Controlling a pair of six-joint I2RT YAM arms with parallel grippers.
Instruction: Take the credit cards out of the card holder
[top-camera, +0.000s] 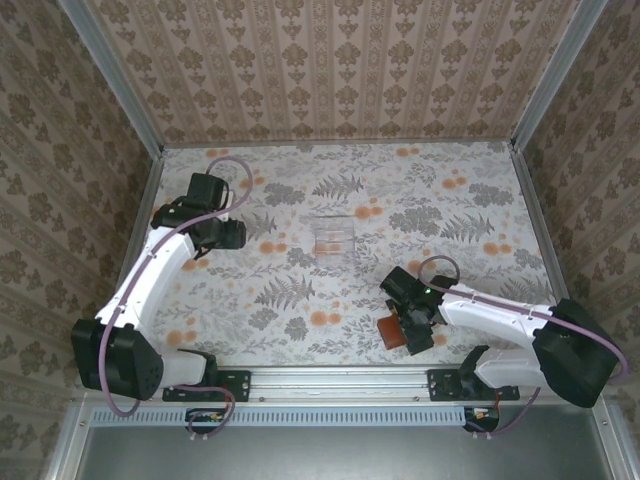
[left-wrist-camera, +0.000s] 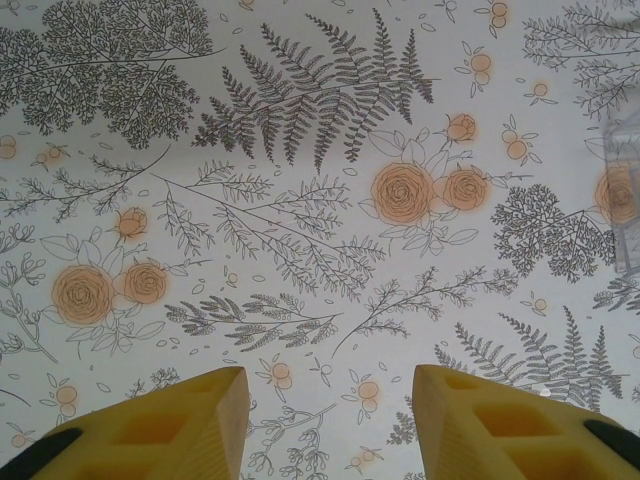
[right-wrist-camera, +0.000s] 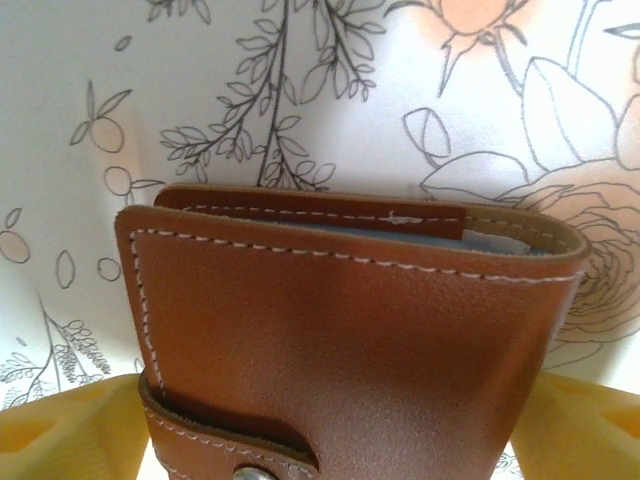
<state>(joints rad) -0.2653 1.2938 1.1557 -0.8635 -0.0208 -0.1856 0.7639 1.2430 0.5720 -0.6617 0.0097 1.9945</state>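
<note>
The card holder (right-wrist-camera: 340, 340) is a reddish-brown leather wallet with white stitching. Its strap is fastened at a metal stud (right-wrist-camera: 262, 472), and a strip of grey-blue lining shows along its top edge. It lies near the table's front edge (top-camera: 391, 331). My right gripper (right-wrist-camera: 330, 405) is open and straddles it, a yellow finger (right-wrist-camera: 70, 430) on each side, touching it at both edges. The credit cards are hidden. Far off at the left, my left gripper (top-camera: 226, 236) hangs open over bare table, nothing between its fingers (left-wrist-camera: 195, 425).
A small clear plastic box (top-camera: 335, 237) stands at the table's middle, and its corner shows at the right edge of the left wrist view (left-wrist-camera: 625, 200). Patterned walls close the table at the back and both sides. A metal rail (top-camera: 330, 382) runs along the front.
</note>
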